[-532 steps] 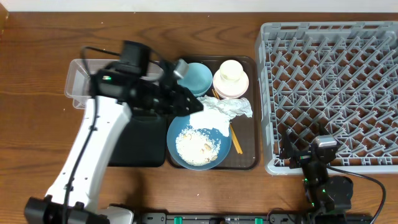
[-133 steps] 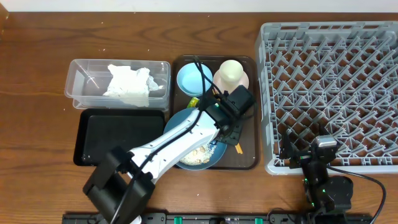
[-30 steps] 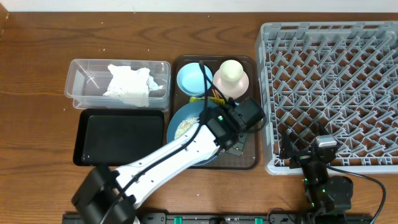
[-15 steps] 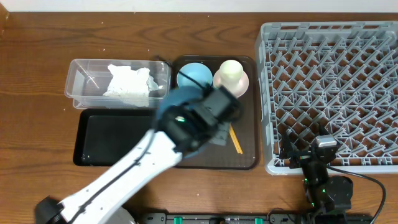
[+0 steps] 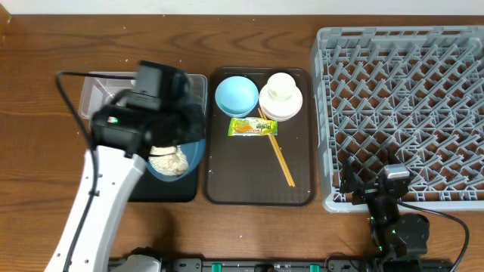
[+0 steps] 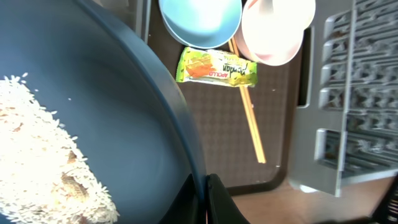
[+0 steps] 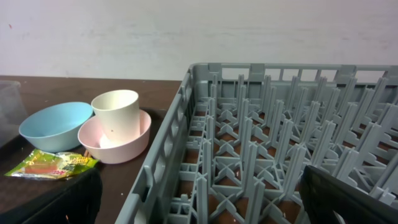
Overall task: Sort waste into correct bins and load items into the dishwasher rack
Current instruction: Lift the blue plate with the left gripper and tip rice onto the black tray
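Note:
My left gripper (image 6: 206, 198) is shut on the rim of the dark blue plate (image 5: 187, 155), holding it tilted over the black tray (image 5: 162, 190) beside the clear tub (image 5: 92, 97). White rice (image 5: 170, 161) lies on the plate. My arm hides the napkin. The yellow-green wrapper (image 5: 253, 127) and the chopsticks (image 5: 280, 156) lie on the brown serving tray (image 5: 257, 185). The light blue bowl (image 5: 237, 96) and the white bowl (image 5: 281, 106), with the cup (image 5: 281, 85) in it, stand at the tray's back. My right gripper (image 7: 205, 208) is open at the grey rack's (image 5: 408, 113) front edge.
The brown serving tray sits between the bins and the rack. The rack fills the right side of the table. The wrist view shows the wrapper (image 6: 216, 67), chopsticks (image 6: 252, 124) and both bowls past the plate's rim.
My left arm has lifted the plate with rice off the brown tray and carried it left, over the black tray. The wrapper and chopsticks now show. The right arm is unmoved.

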Robot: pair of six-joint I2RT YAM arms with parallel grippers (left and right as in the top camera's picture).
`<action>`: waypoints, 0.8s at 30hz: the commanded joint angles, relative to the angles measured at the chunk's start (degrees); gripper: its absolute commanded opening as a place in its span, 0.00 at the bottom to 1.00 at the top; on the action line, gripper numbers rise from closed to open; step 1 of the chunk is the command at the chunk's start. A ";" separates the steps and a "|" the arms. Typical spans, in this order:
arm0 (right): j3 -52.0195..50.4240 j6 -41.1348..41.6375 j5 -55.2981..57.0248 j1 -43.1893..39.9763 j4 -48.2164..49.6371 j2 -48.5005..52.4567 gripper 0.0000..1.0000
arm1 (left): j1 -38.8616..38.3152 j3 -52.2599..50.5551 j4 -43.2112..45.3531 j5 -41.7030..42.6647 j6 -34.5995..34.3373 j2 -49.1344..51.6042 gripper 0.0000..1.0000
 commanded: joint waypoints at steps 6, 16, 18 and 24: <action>-0.09 -0.04 -0.24 -0.04 -0.20 -0.07 0.99 | 15.61 1.27 -1.14 24.46 12.46 -0.74 0.06; -0.09 -0.04 -0.24 -0.04 -0.20 -0.07 0.99 | 25.88 -2.67 -1.14 35.52 18.88 -0.74 0.06; -0.09 -0.04 -0.24 -0.04 -0.20 -0.07 0.99 | 27.58 -3.39 -1.14 38.36 20.57 -0.74 0.06; -0.09 -0.04 -0.24 -0.04 -0.20 -0.07 0.99 | 32.37 -5.55 -1.09 40.70 22.40 -0.74 0.06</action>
